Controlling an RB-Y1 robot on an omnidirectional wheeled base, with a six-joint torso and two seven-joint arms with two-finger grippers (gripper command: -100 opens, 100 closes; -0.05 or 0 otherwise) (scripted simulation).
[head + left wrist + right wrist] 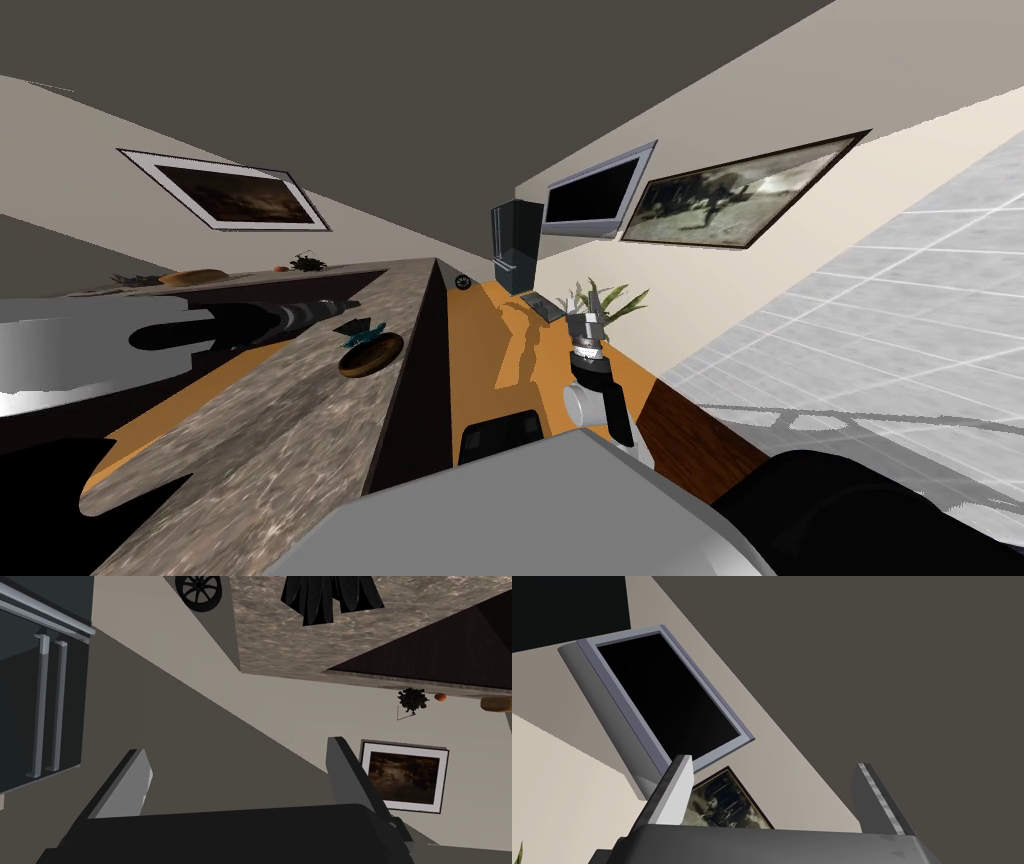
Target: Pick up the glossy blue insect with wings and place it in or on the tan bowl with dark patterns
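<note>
1. The bowl (pixel 371 354) is tan-brown with a darker inside. It sits on the marbled counter (pixel 250 440), near the counter's long edge. This note places everything else relative to the bowl.
2. The blue insect (pixel 362 330) lies on the counter against the bowl's far rim, outside the bowl. It has a teal body and a dark, fan-like wing spread to the side. Whether it touches the rim cannot be resolved.
3. The bowl's contents read as one dark brown hollow. Its pattern is too small to make out.
4. The left gripper (pixel 350 303) comes in from the left on a dark forearm. It hangs above the counter just beyond the insect, on the side away from the bowl.
5. In the left wrist view the two fingers (pixel 127 788) stand wide apart with nothing between them. A dark pleated wing shape lies on the marbled surface ahead of them (it reads black there, not blue).
6. The right gripper (pixel 585 325) is well apart from the bowl, off the counter over the orange floor and next to a leafy plant (pixel 610 300). Its fingers (pixel 674 796) are spread and hold nothing.
7. A dark wheel-shaped object (pixel 462 282) sits beyond the bowl at the counter's far end.
</note>
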